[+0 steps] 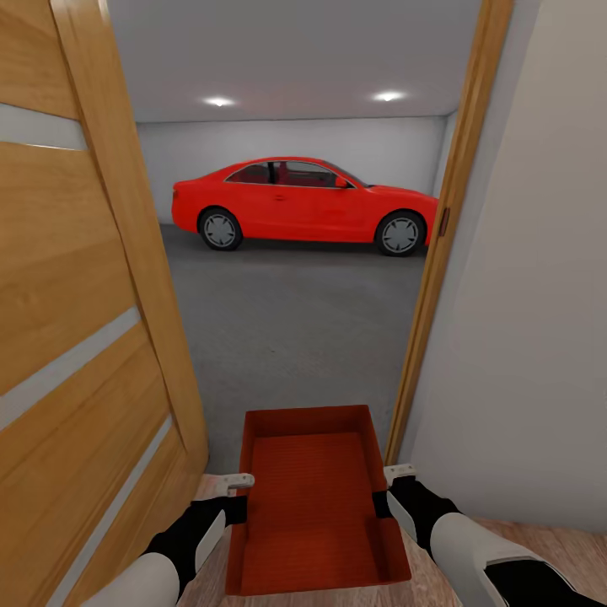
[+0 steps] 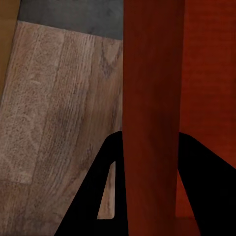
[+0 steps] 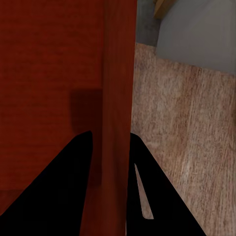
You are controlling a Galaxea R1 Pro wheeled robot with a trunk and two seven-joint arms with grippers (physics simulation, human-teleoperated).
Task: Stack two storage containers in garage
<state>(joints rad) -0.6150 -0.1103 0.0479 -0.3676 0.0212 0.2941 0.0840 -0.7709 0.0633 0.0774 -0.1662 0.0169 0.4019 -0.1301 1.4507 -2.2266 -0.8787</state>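
Our left gripper [image 1: 239, 482] and right gripper [image 1: 398, 472] each clamped on a side wall of the red-orange storage container [image 1: 314, 506], held at the garage doorway, red car [image 1: 303, 204] ahead on the concrete floor [image 1: 295, 337]

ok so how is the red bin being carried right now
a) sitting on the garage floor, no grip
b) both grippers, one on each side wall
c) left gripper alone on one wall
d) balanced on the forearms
b: the left gripper is clamped on one long wall of the storage container and the right gripper on the opposite wall; each wrist view shows a wall between the fingers.
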